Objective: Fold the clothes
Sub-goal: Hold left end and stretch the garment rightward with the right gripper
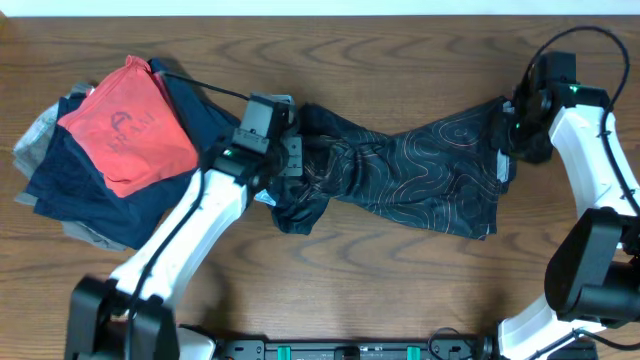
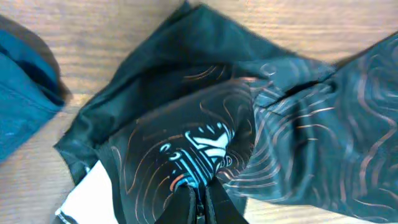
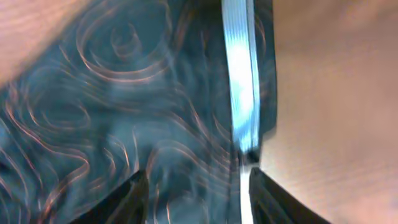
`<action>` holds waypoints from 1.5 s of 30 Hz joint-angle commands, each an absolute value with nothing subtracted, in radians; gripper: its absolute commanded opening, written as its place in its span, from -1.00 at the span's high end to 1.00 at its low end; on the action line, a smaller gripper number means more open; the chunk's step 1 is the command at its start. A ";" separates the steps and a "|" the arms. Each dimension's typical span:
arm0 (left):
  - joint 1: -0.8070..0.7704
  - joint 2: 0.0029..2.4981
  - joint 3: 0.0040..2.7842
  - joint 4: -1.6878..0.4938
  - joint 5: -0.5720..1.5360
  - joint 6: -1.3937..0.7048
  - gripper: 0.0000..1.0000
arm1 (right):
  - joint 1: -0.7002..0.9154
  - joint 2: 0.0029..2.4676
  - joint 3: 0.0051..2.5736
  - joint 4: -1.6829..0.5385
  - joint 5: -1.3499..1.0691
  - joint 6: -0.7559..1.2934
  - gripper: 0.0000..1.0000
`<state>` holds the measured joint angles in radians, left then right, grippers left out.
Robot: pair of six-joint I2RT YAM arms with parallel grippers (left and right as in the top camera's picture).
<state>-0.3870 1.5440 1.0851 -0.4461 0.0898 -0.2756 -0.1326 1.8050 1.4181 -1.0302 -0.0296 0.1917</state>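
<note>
Stretching away from the pile of plain navy blue garments [image 1: 70, 190] [image 2: 22, 106], the black shiny sports jersey with fine white and orange contour lines [image 1: 420, 170] [image 2: 298, 137] [image 3: 124, 112] lies rumpled across the brown wooden table [image 1: 400, 280]. Its bunched end sits just beside the pile and its broad end far from it. The left gripper [image 1: 290, 155] [image 2: 200, 202] is at the end nearest the pile, its jaws pressed together on a raised fold of the jersey that bears a small blue and white logo [image 2: 199, 146]. The right gripper [image 1: 512, 130] [image 3: 198, 193] is at the end farthest from the pile. Its fingers [image 3: 135, 196] stand spread apart with patterned cloth showing between them, beside a pale stripe [image 3: 242, 81] along the jersey's edge. A plain red-orange shirt with a faint logo [image 1: 130, 130] lies on top of the pile.
</note>
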 commanded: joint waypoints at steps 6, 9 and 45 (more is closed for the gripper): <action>-0.381 1.537 1.084 -0.402 0.060 -0.255 0.88 | -0.137 1.773 1.361 -1.301 -0.064 0.155 -0.05; -0.381 1.537 1.084 -0.429 0.060 -0.255 0.88 | -0.123 1.773 1.262 -1.289 -0.068 0.149 -0.07; -0.381 1.537 1.084 -0.583 0.157 -0.255 0.88 | -0.336 1.701 1.280 -1.164 0.053 0.262 0.98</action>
<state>-0.3870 1.5558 1.0847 -0.5770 0.0986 -0.2642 -0.2951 1.7306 1.2400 -1.1419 -0.0410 0.2531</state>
